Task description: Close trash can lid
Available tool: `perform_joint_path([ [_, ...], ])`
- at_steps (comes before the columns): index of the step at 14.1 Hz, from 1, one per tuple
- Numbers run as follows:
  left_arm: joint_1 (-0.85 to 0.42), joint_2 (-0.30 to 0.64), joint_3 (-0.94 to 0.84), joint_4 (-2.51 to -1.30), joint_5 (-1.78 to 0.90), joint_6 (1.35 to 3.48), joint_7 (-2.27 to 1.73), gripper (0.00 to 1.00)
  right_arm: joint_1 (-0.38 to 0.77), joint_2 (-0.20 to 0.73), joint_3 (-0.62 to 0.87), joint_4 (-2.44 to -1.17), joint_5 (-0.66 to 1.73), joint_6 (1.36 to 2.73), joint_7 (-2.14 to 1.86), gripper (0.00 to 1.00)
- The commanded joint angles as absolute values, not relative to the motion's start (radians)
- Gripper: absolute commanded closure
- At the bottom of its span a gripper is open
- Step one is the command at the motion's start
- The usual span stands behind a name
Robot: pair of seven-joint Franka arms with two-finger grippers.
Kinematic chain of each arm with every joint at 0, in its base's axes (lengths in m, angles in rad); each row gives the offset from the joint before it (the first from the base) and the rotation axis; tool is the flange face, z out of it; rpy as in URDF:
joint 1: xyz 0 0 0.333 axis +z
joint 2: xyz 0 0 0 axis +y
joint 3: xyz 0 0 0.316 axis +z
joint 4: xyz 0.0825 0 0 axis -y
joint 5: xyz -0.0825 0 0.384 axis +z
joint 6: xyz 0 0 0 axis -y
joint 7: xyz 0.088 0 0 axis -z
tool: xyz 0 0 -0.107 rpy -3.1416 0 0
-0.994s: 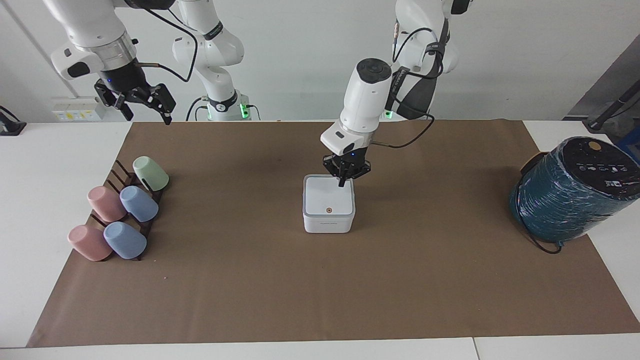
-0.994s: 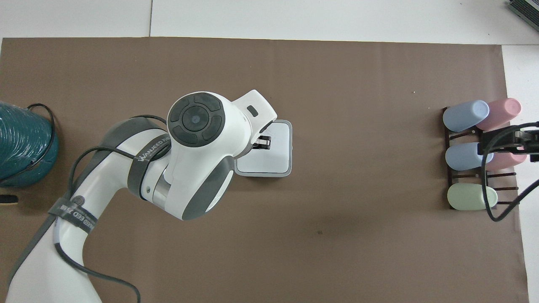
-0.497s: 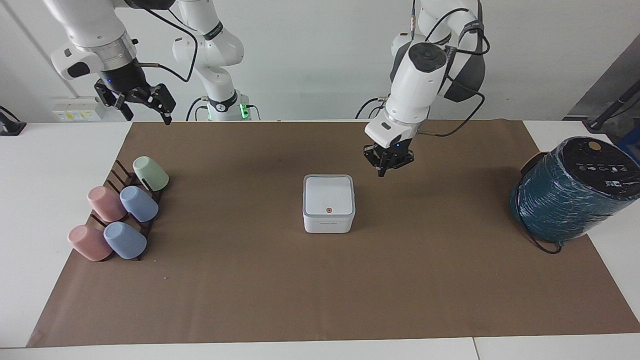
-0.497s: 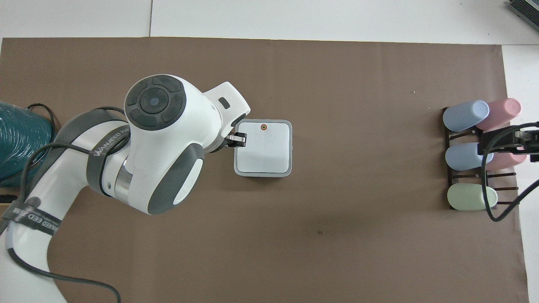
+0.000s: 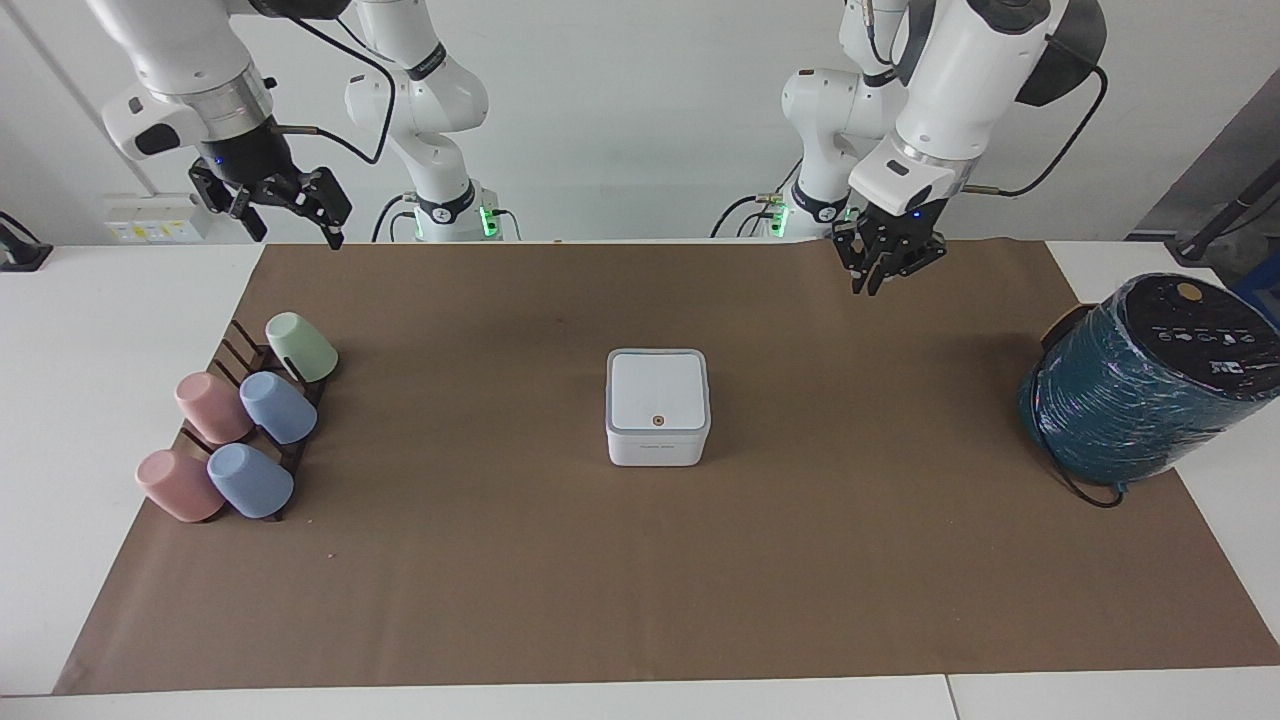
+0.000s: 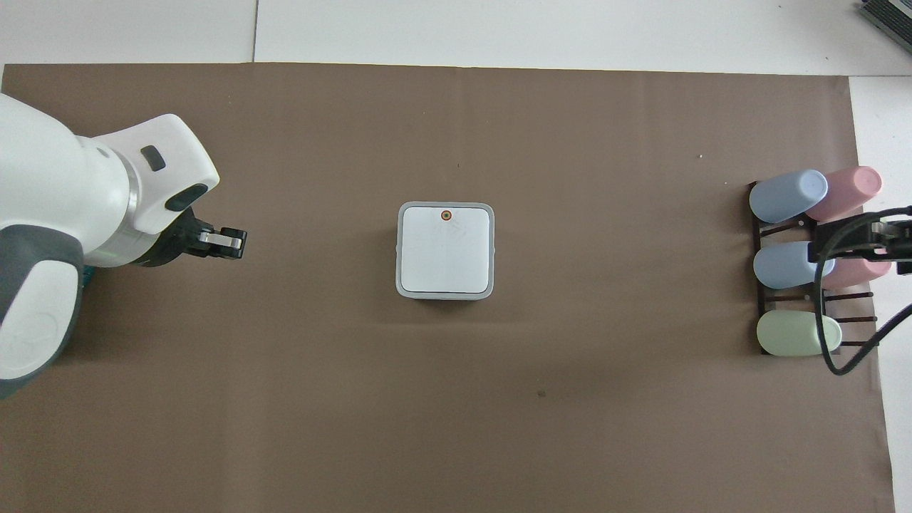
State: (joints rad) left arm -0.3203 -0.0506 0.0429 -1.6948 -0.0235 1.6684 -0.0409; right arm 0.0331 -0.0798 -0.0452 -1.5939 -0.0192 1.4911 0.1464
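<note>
Left pincer [image 5: 886, 272] has withdrawn from the shut lid [image 5: 656, 390].

I can read no text here. The trash can [image 5: 657, 442] carries a short line of small print on the wall that faces away from me, but its letters are too small to make out. Its lid [image 5: 657, 390] bears a small orange-red dot near one edge and no words. The teal wrapped cylinder [image 5: 1130, 400] at my left arm's end of the table has a dark top face with a row of pale marks and a round yellowish spot; the marks cannot be read as letters or numbers.
</note>
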Motion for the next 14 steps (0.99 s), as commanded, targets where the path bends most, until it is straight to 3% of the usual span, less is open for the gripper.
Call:
perform_joint_path([
  [1, -0.253, -0.078, 0.035, -1.709, -0.008, 1.641, 0.052, 0.00, 0.026, -0.101, -0.043, -1.614, -0.002, 1.486, 0.124, 0.00],
  [5, -0.163, -0.110, 0.041, -1.709, -0.018, 1.572, 0.064, 0.00, 0.026, -0.101, -0.043, -1.614, -0.002, 1.486, 0.123, 0.00],
  [14, -0.155, -0.121, 0.084, -1.660, -0.012, 1.549, 0.060, 0.00, 0.026, -0.101, -0.043, -1.614, -0.002, 1.486, 0.123, 0.00],
])
